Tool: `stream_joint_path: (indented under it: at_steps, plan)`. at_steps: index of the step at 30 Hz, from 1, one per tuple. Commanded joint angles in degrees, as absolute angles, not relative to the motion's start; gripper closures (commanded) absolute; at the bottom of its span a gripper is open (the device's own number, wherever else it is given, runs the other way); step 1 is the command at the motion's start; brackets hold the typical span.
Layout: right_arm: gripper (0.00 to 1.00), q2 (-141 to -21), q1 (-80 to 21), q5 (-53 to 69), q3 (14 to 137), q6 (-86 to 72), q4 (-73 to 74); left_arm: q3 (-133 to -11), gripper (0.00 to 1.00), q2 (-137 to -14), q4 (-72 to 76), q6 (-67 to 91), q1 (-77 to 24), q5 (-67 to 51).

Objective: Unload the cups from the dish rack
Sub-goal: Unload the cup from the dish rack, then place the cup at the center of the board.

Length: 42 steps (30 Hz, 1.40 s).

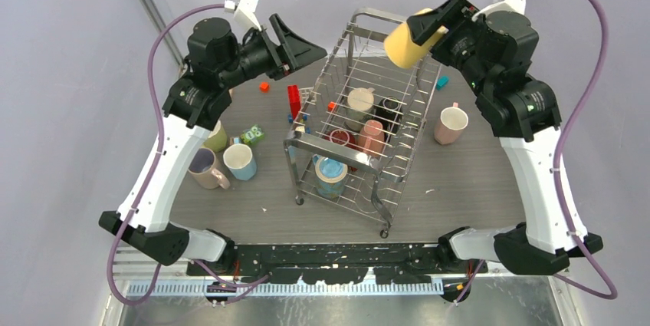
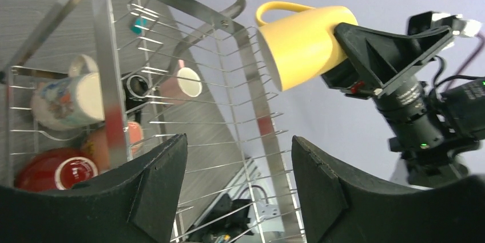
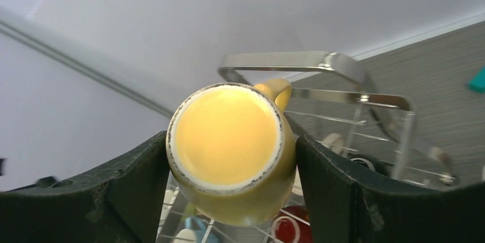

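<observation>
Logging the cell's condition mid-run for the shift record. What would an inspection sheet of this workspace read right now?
Surface: grey wood-grain table, a few white specks near the front.
Job's things: dish rack upright mid-table, at least five cups inside; yellow mug held above its far end; pink mug on the table to its right, three cups to its left.
Clutter: toy blocks, red, orange, green, teal, around the rack.
Grippers: left gripper open, empty, raised beside the rack; right gripper shut on the yellow mug.
Cables: purple cables loop off both arms, clear of the rack.
Surroundings: plain pale walls; nothing else seen.
</observation>
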State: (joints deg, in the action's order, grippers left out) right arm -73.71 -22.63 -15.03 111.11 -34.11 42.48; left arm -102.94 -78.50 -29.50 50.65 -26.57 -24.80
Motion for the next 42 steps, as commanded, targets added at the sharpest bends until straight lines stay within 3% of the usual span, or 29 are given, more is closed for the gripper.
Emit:
stream_joint_path:
  at_steps: [1, 24, 32, 42]
  plan:
    - [0.67, -73.81, -22.49, -3.92, 110.92, -44.66, 26.93, -100.66, 0.32, -78.35, -18.48, 56.74, -26.88, -29.10]
    - [0.69, -75.65, -22.50, 10.42, 97.55, -63.76, 8.12, -95.25, 0.34, -82.78, 2.69, 71.01, -28.26, -33.04]
    - [0.69, -75.59, -22.49, 12.52, 94.34, -67.57, 2.40, -93.75, 0.38, -84.05, 10.00, 77.00, -29.32, -32.92]
    - [0.70, -75.11, -22.50, 15.58, 88.77, -73.26, -6.10, -92.57, 0.50, -85.83, 16.79, 82.28, -31.00, -31.69]
